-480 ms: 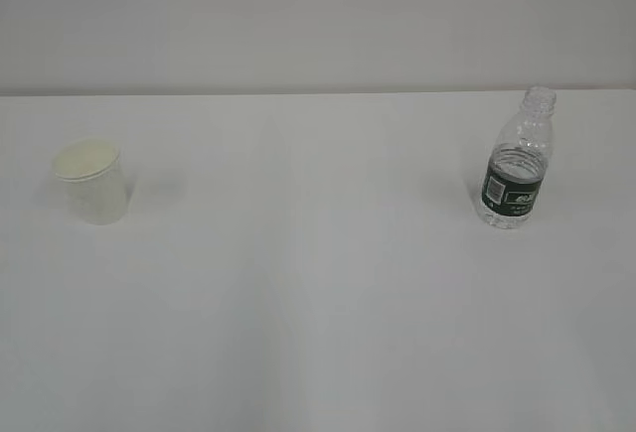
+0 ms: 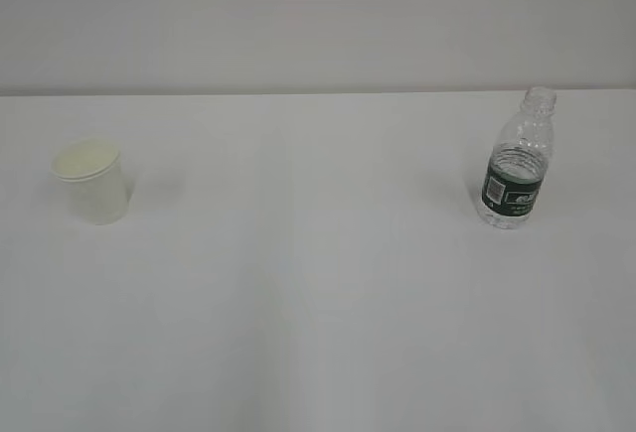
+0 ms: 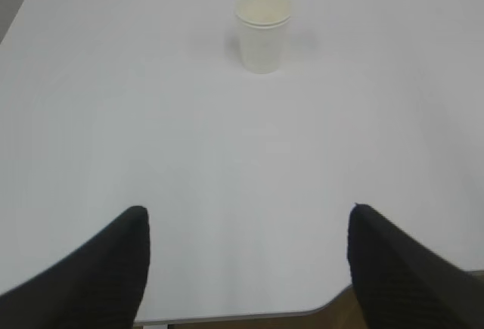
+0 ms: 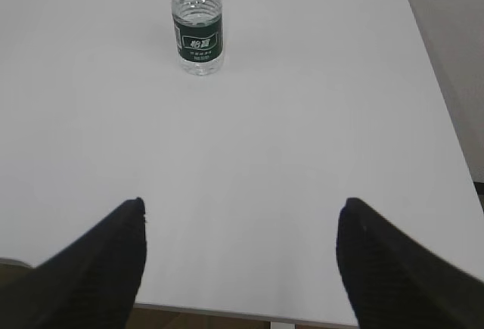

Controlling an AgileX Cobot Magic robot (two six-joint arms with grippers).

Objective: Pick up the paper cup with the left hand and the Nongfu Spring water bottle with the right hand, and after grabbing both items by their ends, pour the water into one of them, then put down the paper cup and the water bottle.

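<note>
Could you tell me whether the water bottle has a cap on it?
No, the water bottle stands upright with its threaded neck open and uncapped.

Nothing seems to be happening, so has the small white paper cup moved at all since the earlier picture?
No. The small white paper cup stands at the same spot, equally far from the white table's back edge.

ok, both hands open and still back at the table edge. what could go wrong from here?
1. The water bottle has no cap and stands upright, so a knock from the right hand would likely spill it.
2. The paper cup looks light and empty; the left hand may push or crush it.
</note>
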